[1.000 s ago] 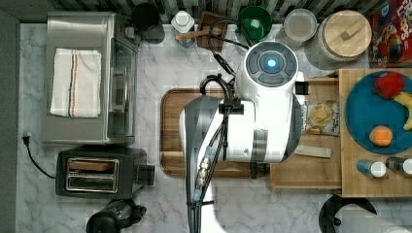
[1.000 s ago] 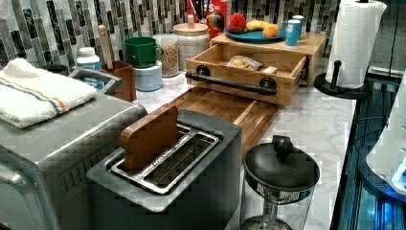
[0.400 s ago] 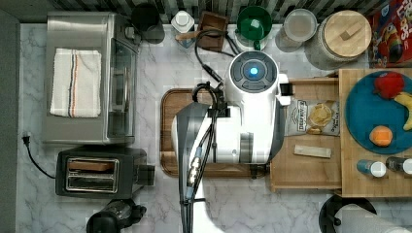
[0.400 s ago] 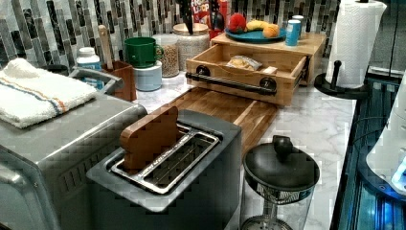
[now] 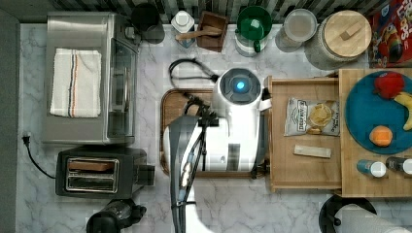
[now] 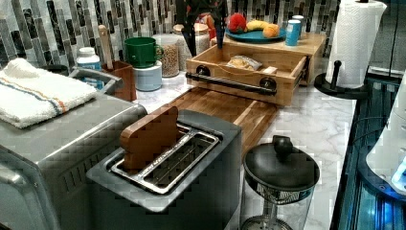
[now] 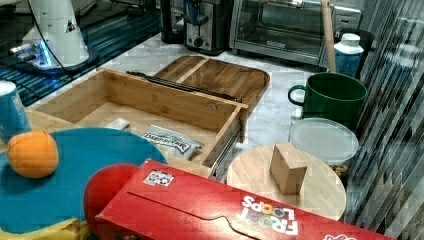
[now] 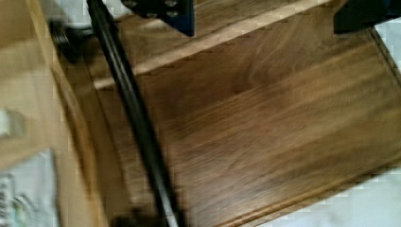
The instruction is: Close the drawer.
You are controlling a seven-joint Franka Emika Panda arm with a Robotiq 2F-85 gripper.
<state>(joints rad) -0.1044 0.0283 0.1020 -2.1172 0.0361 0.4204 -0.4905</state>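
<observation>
The drawer (image 5: pixel 301 174) is a shallow light-wood box standing pulled out toward the top view's left, from under the butcher-block top. Its black bar handle (image 6: pixel 230 82) runs along the front panel, also seen in the wrist view as a handle (image 8: pixel 137 123). My gripper (image 8: pixel 262 14) is open, its two dark fingers (image 8: pixel 161 12) wide apart with nothing between them. It hangs over the brown cutting board (image 8: pixel 274 132), just in front of the handle. In the top view the white arm (image 5: pixel 238 126) covers the gripper and part of the cutting board (image 5: pixel 170 102).
A chip bag (image 5: pixel 311 116) and a small wooden block (image 5: pixel 312 151) lie in the drawer. A blue plate (image 5: pixel 362 116) of fruit sits on the butcher-block top. Around the counter stand a toaster (image 5: pixel 97 172), toaster oven (image 5: pixel 82 77), green mug (image 5: pixel 253 22), jars and a paper towel roll (image 6: pixel 354 40).
The arm has swung toward the top view's left, off the drawer's front edge and over the cutting board. The drawer has not moved.
</observation>
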